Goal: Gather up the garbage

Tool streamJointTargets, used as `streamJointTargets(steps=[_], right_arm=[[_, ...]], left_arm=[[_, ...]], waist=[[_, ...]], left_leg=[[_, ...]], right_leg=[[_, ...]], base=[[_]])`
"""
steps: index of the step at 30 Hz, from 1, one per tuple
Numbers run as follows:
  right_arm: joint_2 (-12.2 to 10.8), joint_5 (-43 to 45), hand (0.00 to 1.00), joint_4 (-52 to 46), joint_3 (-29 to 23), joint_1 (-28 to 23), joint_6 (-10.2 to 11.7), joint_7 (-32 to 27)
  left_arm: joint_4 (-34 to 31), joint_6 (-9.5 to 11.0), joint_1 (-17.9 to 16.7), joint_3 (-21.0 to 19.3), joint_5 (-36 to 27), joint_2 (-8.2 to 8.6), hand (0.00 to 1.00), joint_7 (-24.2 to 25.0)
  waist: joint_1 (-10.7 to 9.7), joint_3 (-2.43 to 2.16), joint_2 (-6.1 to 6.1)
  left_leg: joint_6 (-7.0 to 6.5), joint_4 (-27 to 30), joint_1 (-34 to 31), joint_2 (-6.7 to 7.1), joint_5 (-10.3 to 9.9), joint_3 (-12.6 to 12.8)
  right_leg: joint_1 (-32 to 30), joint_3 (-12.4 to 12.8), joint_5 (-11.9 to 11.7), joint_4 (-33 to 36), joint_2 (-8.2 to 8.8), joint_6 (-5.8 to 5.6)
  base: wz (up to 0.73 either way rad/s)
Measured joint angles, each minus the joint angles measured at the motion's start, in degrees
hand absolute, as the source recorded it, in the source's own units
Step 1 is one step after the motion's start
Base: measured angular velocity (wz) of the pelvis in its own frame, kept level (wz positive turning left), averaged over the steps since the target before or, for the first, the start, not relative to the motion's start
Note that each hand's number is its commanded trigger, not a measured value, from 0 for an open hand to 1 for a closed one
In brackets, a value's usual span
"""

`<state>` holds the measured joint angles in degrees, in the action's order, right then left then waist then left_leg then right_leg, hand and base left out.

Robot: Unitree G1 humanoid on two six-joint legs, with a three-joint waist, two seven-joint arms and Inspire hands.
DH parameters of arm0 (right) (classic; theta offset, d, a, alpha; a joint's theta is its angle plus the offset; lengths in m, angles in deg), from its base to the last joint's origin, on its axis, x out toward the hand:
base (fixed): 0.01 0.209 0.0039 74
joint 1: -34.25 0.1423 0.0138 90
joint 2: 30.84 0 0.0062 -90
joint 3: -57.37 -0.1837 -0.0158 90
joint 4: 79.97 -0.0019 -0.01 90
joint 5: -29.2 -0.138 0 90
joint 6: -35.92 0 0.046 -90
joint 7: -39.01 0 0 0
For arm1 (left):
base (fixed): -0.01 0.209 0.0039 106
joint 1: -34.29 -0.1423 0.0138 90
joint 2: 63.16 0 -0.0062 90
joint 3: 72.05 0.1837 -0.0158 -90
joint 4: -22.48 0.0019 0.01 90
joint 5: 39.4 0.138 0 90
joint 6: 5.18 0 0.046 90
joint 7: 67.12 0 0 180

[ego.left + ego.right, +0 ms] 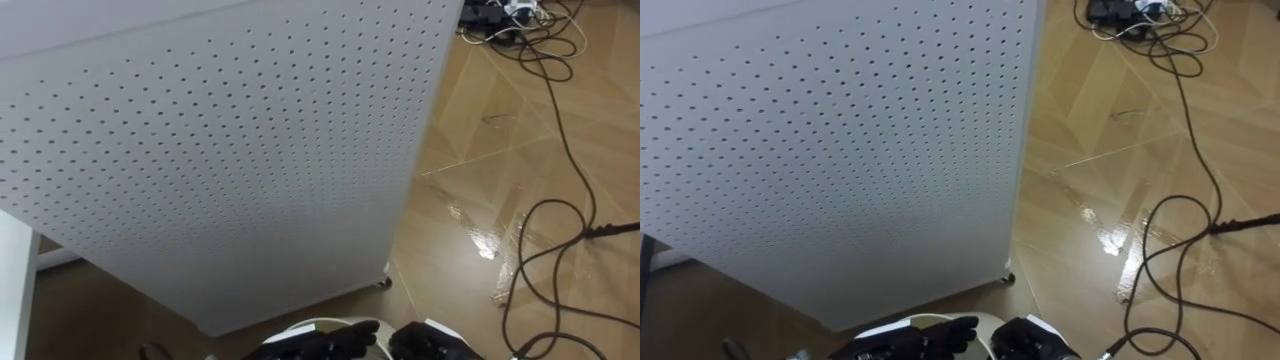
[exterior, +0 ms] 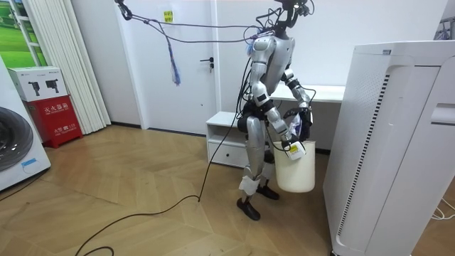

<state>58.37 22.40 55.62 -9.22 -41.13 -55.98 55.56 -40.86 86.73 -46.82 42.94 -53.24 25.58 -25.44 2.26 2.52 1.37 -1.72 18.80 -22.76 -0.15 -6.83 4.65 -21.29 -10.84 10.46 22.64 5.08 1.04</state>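
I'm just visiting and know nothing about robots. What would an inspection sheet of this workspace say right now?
Surface: glossy wooden floor.
Job's things: white bin hanging in front of the robot; garbage, nothing seen.
Clutter: white box on a red box beside the washing machine.
Robot hands: left robot hand open and higher up, right robot hand at the bin's rim.
Cables: tangle of cables on the floor past the white perforated panel.
Surroundings: that panel close ahead; white drawer unit by the robot.
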Motion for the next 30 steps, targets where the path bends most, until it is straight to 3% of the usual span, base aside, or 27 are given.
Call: streamJointTargets(steps=[5,7,11,17,20,24,30], right_arm=[[0.25,-0.49,1.0,0.0,0.04,-0.01,0.0,0.01],[0.52,-0.5,1.0,0.0,0.05,-0.01,0.04,0.11],[1.18,-1.21,1.0,0.0,0.04,-0.01,0.66,0.13],[1.58,-1.4,1.0,0.13,0.09,-0.07,1.27,-0.08],[2.3,-1.91,1.0,0.98,0.09,-0.13,2.03,-0.26],[3.9,-2.1,1.0,0.98,0.08,-0.45,3.22,-0.1],[5.24,-2.18,1.0,0.93,-0.6,-2.13,5.68,0.18]], left_arm=[[0.0,0.0,-0.03,0.09,0.13,0.0,0.0,0.19],[0.0,0.0,-0.11,0.08,1.14,-0.01,0.0,0.21],[0.01,0.04,-0.15,-0.02,2.12,-0.42,0.0,0.18],[-0.02,0.44,-0.13,-0.17,20.27,-0.64,0.0,-1.69],[-0.16,2.32,-0.1,-0.64,27.26,-1.9,0.0,-4.11],[-1.63,3.64,-0.15,-2.94,31.48,-4.09,0.0,-6.98],[-7.41,6.41,-2.94,-8.16,34.67,-4.52,0.0,-10.2]], waist=[[0.03,-0.31,0.15],[0.0,-0.74,0.27],[0.1,-0.89,0.35],[0.64,-0.93,0.5],[1.21,-0.89,0.93],[1.61,-0.98,1.83],[1.9,-1.09,2.29]], left_leg=[[0.0,0.48,0.0,-0.08,0.0,0.01],[-0.01,0.65,0.06,-0.08,0.01,-0.04],[-0.03,0.91,0.1,-0.12,0.05,-0.09],[-0.01,0.77,0.98,-0.2,0.06,-0.14],[-0.01,0.67,1.07,-0.22,0.06,-0.1],[-0.01,0.49,1.49,-0.32,0.02,-0.55],[-0.03,-0.83,3.62,-0.1,0.0,-0.64]], right_leg=[[0.18,-0.05,-0.02,0.1,-0.04,0.03],[0.26,-0.06,-0.03,0.11,-0.04,0.05],[0.33,-0.13,-0.07,0.17,0.0,0.12],[1.18,0.11,-0.15,-0.05,-0.2,0.21],[1.33,-0.12,-0.15,-0.26,-0.26,0.21],[2.56,-0.69,-0.31,-1.05,-0.34,0.21],[4.71,-1.19,-0.23,-2.13,-0.3,0.1]], base=[[0.0],[0.0],[0.0],[0.0],[0.0],[0.07],[0.02]])
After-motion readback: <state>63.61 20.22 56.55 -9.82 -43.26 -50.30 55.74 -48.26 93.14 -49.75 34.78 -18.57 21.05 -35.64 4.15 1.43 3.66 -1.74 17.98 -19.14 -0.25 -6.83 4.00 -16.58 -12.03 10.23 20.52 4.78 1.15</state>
